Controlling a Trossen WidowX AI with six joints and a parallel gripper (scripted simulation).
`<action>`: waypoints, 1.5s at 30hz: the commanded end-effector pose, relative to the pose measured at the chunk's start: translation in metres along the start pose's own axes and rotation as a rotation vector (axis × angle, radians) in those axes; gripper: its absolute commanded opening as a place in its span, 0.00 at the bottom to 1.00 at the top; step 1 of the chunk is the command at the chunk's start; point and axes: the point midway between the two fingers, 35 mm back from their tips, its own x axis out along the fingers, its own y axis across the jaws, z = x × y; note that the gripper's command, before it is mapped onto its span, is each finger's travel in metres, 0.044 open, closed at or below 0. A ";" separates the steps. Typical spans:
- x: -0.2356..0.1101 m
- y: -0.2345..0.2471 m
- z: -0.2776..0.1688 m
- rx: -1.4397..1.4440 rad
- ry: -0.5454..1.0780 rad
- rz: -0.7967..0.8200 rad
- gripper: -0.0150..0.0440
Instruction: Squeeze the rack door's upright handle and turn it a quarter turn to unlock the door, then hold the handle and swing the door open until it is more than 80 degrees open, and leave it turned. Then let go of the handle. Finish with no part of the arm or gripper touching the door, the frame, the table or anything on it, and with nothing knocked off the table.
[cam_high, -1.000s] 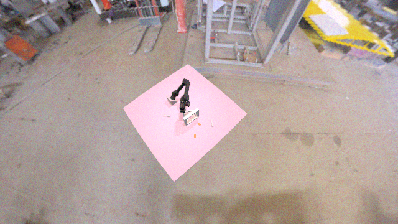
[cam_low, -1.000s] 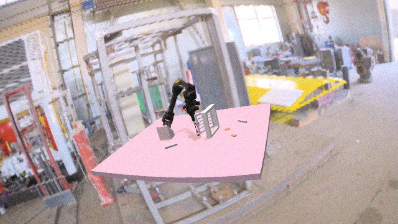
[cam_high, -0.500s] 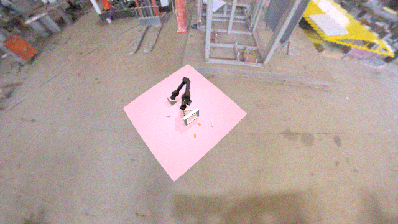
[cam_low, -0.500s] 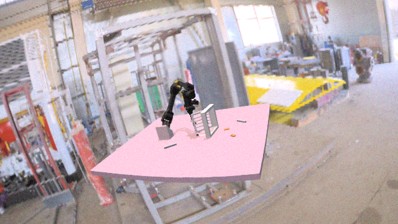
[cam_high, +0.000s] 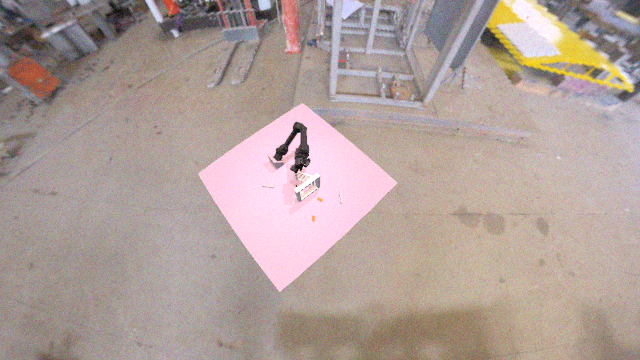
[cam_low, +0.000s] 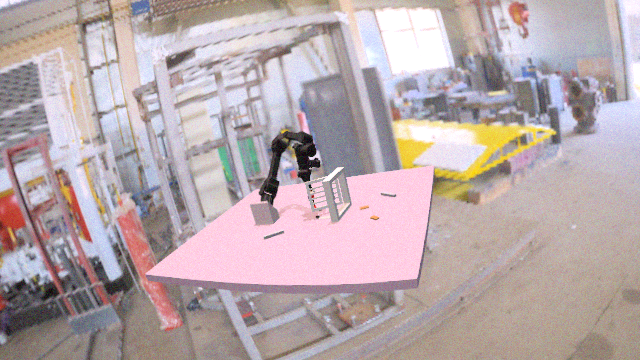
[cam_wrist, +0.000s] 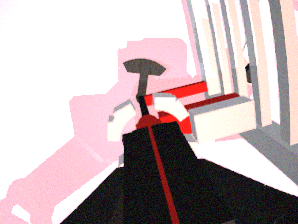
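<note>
The rack's pale frame (cam_high: 298, 194) (cam_low: 332, 202) stands upright on the pink table (cam_high: 260, 215) (cam_low: 300, 260). Its barred door (cam_high: 303, 177) (cam_low: 318, 180) (cam_wrist: 224, 121) is swung well out toward the arm; the exact angle cannot be told. The upright handle, with red parts (cam_wrist: 148, 121), is at the door's free edge, plainly visible between the fingers in the wrist view. How far it is turned is unclear. My gripper (cam_high: 296, 172) (cam_low: 309, 181) (cam_wrist: 160, 172) points down from above and is shut on the handle.
The arm's grey base block (cam_high: 275, 162) (cam_low: 264, 213) stands near the door side. A thin grey bar (cam_high: 268, 186) (cam_low: 274, 234) lies near it and another (cam_high: 341, 197) (cam_low: 388, 194) beyond the frame. Two small orange pieces (cam_high: 320, 199) (cam_low: 374, 217) lie behind the frame.
</note>
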 end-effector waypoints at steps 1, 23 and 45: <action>0.000 0.010 0.003 0.083 -0.007 0.001 0.30; -0.001 0.052 0.021 0.386 -0.008 0.003 0.30; -0.001 0.070 0.033 0.528 -0.008 0.005 0.30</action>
